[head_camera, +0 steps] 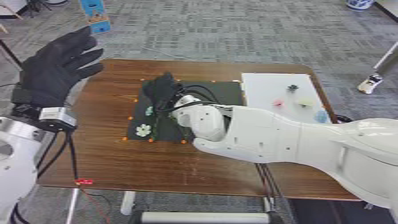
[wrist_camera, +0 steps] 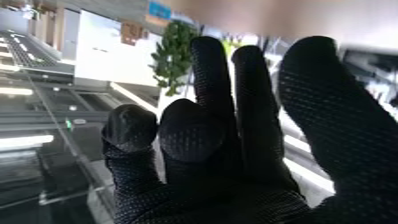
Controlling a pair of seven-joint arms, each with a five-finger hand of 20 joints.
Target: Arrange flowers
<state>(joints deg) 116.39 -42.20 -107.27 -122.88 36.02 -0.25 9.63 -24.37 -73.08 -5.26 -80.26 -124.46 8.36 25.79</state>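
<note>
Keeping the fingers (wrist_camera: 213, 80) of the right hand (head_camera: 158, 95) loosely spread, with some standing straight and others bending, as seen in the right wrist view. Being unable to tell about any touch against the dark mat (head_camera: 233, 92) underneath. In the head view, holding that hand over the mat, near a small pale teal flower (head_camera: 148, 111). Showing a white flower (head_camera: 143, 130) lying flat on the mat, nearer the robot. Edging the mat with small orange markers (head_camera: 150, 140). Resting a white sheet (head_camera: 259, 85) on the desk (head_camera: 115, 162), to the right of the mat, and bearing on it a dark green piece (head_camera: 293, 88), a pink piece (head_camera: 277, 102), a pale yellow piece (head_camera: 305, 103) and a blue piece (head_camera: 321, 116), all lying apart. Raising the left hand (head_camera: 51, 75) beside the desk's left side, with fingers spreading open. Farther out, in the right wrist view, showing a leafy green plant (wrist_camera: 175, 52) behind the glove, and bright light strips (wrist_camera: 25, 141). In the head view, showing gray carpet (head_camera: 204, 30) beyond the desk.
</note>
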